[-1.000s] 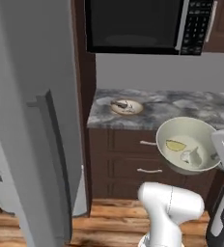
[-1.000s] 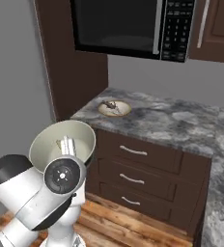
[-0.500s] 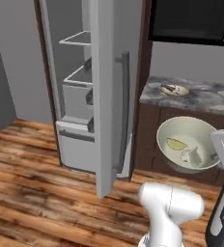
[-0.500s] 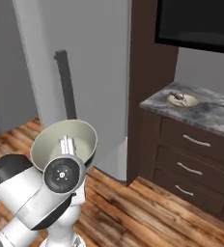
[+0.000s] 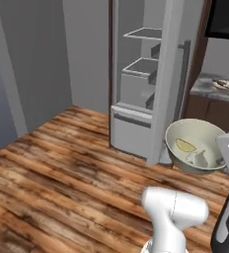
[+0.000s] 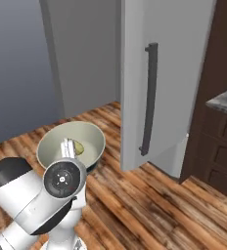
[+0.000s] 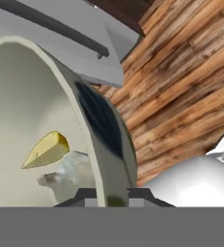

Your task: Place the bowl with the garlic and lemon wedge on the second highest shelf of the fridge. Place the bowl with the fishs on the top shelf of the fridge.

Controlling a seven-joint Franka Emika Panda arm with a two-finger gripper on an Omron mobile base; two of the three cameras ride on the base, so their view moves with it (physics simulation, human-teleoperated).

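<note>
The pale bowl [image 5: 195, 146] held a lemon wedge [image 5: 186, 145] and a garlic bulb [image 5: 199, 158] lying just beside each other (the wedge nearer the far wall). The gripper [image 7: 106, 197] was clamped on the bowl's rim, one finger inside and one outside, carrying it above the wooden floor [image 5: 62, 168]. The fridge [image 5: 151, 84] stood open ahead, its top shelf [image 5: 145, 33] bare. On the worktop [image 5: 216, 89] lay a second dish [image 5: 224, 84], contents unclear.
</note>
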